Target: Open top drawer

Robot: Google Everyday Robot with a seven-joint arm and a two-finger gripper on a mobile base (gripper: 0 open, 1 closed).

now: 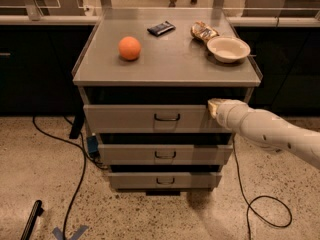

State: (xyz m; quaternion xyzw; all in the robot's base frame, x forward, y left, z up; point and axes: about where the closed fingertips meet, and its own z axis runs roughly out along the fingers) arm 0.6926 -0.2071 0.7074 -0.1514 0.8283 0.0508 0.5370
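Observation:
The top drawer [125,118] is the widest of three grey drawers under the cabinet top, with a small dark wire handle [167,117] at its centre. Its front stands out a little from the cabinet, with a dark gap above it. My gripper [212,106] is at the end of the white arm [270,130] that comes in from the right. It sits at the upper right part of the top drawer's front, to the right of the handle.
On the cabinet top [170,64] lie an orange ball [129,48], a dark packet [161,28], a snack bag [203,31] and a white bowl [228,48]. Two narrower drawers [165,154] [165,180] sit below. Black cables [75,184] [265,209] run over the floor on both sides.

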